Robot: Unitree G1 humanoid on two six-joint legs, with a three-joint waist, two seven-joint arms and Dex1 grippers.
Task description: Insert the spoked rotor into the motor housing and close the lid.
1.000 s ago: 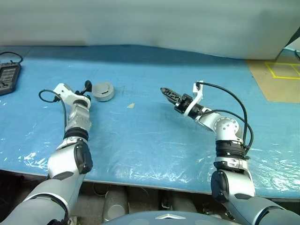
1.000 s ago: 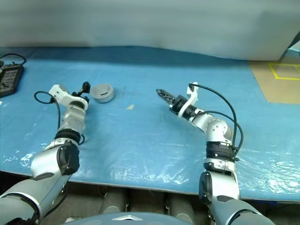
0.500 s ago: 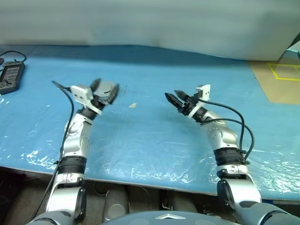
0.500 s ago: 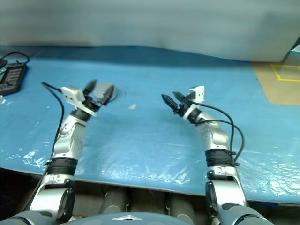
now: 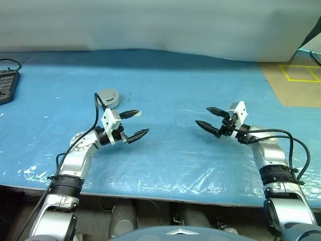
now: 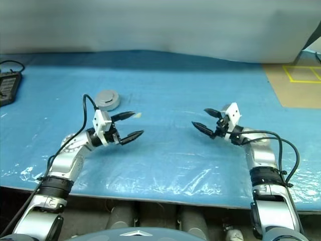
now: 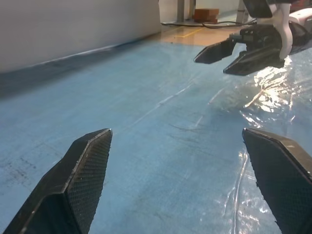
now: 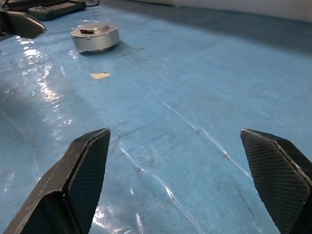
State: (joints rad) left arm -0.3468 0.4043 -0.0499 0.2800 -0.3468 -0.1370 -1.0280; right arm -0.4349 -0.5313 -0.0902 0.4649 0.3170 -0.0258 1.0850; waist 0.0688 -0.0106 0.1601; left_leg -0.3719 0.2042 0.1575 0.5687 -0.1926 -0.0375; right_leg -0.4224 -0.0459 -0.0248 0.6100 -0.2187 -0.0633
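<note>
The motor housing (image 5: 108,98) is a round silvery-grey puck on the blue sheet, left of centre and far from me. It also lies ahead in the right wrist view as the motor housing (image 8: 95,36). The lid (image 8: 92,30) is its plain grey top. The spoked rotor is hidden. My left gripper (image 5: 142,122) hangs open and empty, nearer me and right of the housing, apart from it. My right gripper (image 5: 202,116) is open and empty at centre right, its tips facing the left gripper. The left wrist view looks across at the right gripper (image 7: 229,51).
A small tan scrap (image 8: 101,75) lies on the blue sheet (image 5: 165,150) near the left gripper's tips. A dark device (image 5: 6,85) with a cable sits at the far left edge. A brown floor patch with yellow tape (image 5: 296,83) lies at the far right.
The left gripper has left the housing's side, swinging right and back toward me and turning to face right. The right gripper has moved right and rolled, its fingers spreading wider.
</note>
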